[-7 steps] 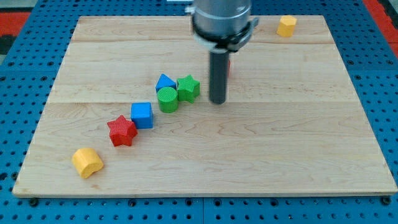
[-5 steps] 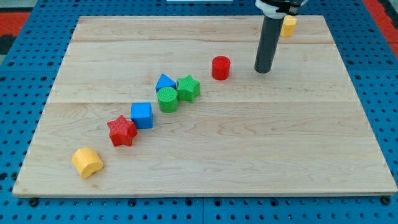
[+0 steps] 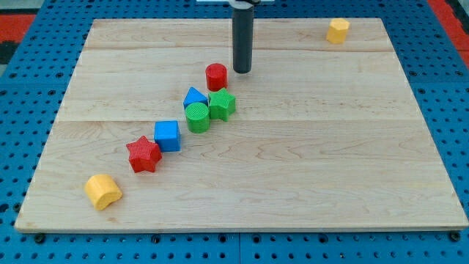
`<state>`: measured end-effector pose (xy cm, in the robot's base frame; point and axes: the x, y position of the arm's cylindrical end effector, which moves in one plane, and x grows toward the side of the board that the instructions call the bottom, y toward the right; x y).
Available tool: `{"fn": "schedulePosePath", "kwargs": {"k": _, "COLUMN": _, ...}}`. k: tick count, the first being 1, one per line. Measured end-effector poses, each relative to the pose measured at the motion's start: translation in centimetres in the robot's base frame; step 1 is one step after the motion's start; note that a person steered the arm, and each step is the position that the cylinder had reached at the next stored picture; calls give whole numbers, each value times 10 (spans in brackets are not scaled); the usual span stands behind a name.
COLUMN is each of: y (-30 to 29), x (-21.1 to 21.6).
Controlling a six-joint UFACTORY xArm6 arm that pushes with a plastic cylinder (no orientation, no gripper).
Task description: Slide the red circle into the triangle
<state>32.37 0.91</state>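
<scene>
A dark rod stands upright over the wooden counter [image 3: 293, 183], my tip [image 3: 242, 71] resting just to the view's right of the red circle [image 3: 216, 76] and slightly toward the view's top of it; whether the two touch cannot be made out. The arm carries no hand, only the rod, so there is nothing to be apart or together. The red circle sits just above the blue triangle [image 3: 194, 96], close to it or barely touching. The triangle presses against the green circle [image 3: 197, 116], and the green star [image 3: 222, 104] sits touching both on their right. Down a diagonal toward the view's bottom left lie the blue cube [image 3: 167, 136] and the red star [image 3: 143, 154], side by side, then the yellow block [image 3: 102, 191] near the counter's lower left corner. A second yellow block [image 3: 338, 31] sits alone at the view's top right. No container appears on the counter.
</scene>
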Motion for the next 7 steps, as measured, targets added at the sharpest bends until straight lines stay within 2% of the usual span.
{"fn": "schedulePosePath", "kwargs": {"k": 2, "y": -53, "x": 11}}
{"fn": "schedulePosePath", "kwargs": {"k": 4, "y": -57, "x": 13}}
{"fn": "schedulePosePath", "kwargs": {"k": 6, "y": -22, "x": 23}}
{"fn": "schedulePosePath", "kwargs": {"k": 7, "y": 26, "x": 23}}
